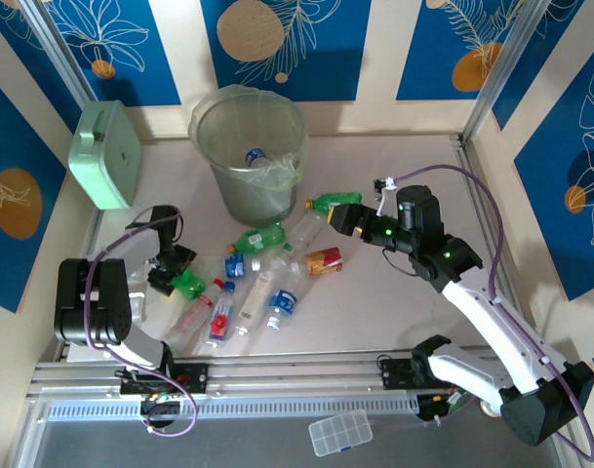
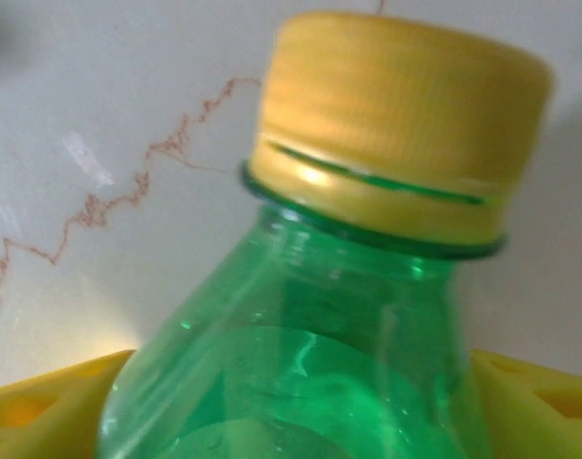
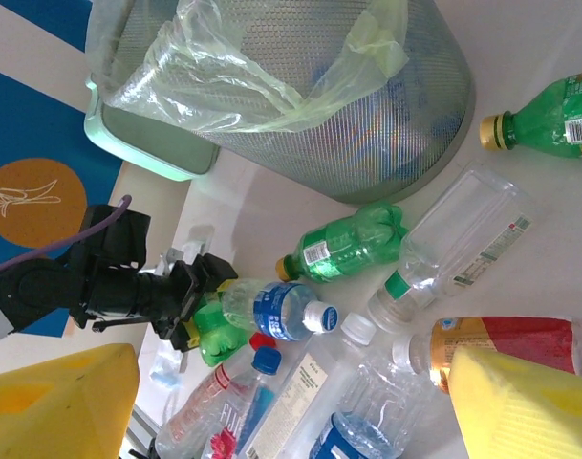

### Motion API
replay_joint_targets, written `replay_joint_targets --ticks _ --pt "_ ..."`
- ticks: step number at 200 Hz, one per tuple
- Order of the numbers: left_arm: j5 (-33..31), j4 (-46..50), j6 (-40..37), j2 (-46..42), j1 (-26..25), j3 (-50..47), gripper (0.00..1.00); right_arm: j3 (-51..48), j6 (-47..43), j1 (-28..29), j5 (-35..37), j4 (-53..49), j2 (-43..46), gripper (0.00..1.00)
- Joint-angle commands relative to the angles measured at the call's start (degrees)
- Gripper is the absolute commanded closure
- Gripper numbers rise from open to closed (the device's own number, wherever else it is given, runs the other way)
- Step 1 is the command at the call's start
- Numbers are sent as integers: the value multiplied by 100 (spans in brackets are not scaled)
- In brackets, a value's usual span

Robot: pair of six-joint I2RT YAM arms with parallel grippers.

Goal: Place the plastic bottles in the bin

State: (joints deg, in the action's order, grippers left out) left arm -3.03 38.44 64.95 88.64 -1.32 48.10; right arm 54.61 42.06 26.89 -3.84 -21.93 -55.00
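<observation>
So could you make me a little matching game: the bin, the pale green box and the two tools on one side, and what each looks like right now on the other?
1. bin
2. pale green box
3. left tool
4. right tool

a. open, holding nothing
b. around a green bottle
c. propped on edge, far left
d. lined with a plastic bag, a bottle inside

Pairs: 1-d, 2-c, 3-b, 4-a

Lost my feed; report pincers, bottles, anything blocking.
Left pincer straddling green bottle, grip unclear. Right pincer open, empty, above pile. One bottle in bin; pile crowds table before it.
</observation>
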Motion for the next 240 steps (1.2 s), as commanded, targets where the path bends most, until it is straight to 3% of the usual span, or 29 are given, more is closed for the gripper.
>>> replay_joint_targets --ticks 1,68,98,152,173,196,218,240 --pt "-124 121 10 -17 -44 48 27 -54 33 9 -12 41 37 15" --pt "-632 633 -203 -718 -43 478 35 33 -36 20 -19 -2 71 15" --pt "-567 559 -366 -1216 -52 551 40 67 -53 26 112 -83 77 15" --pt "-336 -127 -1718 -2152 -604 1052 43 -116 -204 284 569 374 357 15" --pt "328 -1010 -2417 -2596 -998 902 45 58 -614 414 348 344 221 15" --pt "2223 -2850 -2967 -2996 -1229 324 45 319 -700 527 288 137 -30 15" --pt "3702 -4500 -2767 -2940 -1381 -20 49 349 -641 536 56 368 -63 15" --pt "4503 -5472 -2664 -2820 -1614 -94 52 497 -603 516 -236 527 -85 15"
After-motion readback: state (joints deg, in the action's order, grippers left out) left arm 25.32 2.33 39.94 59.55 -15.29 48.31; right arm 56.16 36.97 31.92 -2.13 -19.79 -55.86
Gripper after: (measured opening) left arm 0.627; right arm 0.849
